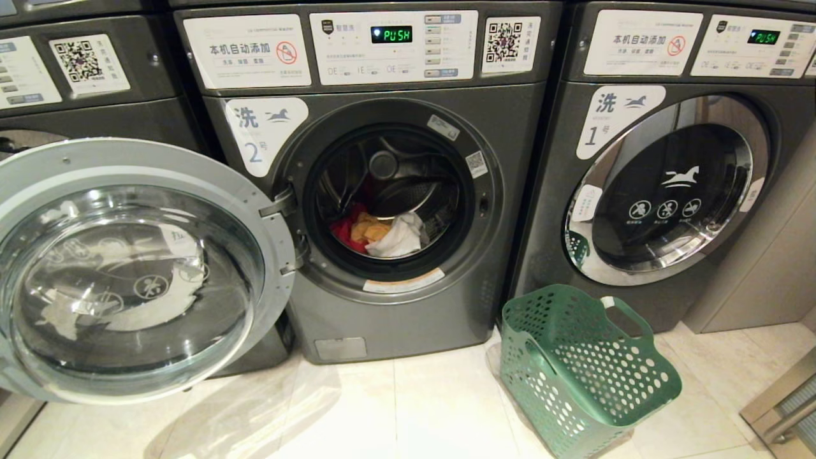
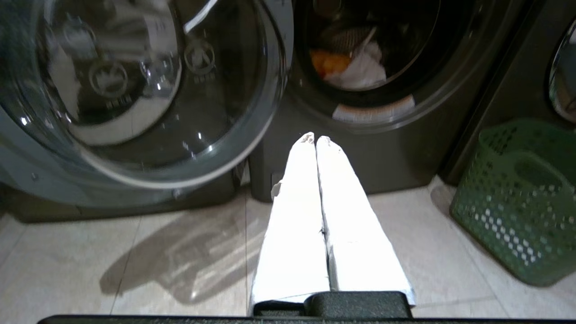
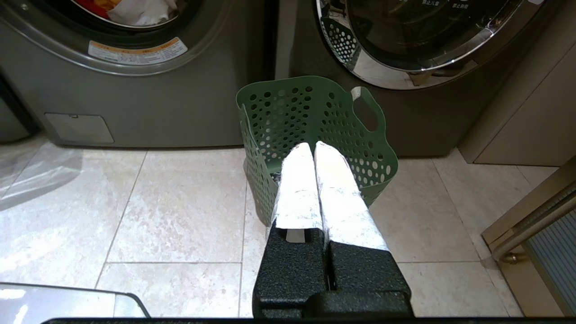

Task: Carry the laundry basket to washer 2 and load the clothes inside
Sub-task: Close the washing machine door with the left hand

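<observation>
clothes in washer 2, basket empty on the floor.
three clothes [image 1: 380, 233], one red, one orange, one white, lie inside washer 2 [image 1: 389, 191], its door [image 1: 131, 271] wide open. one green laundry basket [image 1: 583, 373] stands on the floor [image 1: 382, 414] between washer 2 and washer 1 [image 1: 669, 185]. left gripper [image 2: 315, 138] points at washer 2, jaws together, holding nothing. right gripper [image 3: 312, 146] hangs before the basket, jaws together, not touching it.

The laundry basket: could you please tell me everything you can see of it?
The laundry basket is green plastic, its walls pierced with round holes, with oval cut-out handles at the rim. It stands upright and looks empty, on the pale tiled floor in front of washer 1, right of washer 2. Neither gripper touches it.
</observation>
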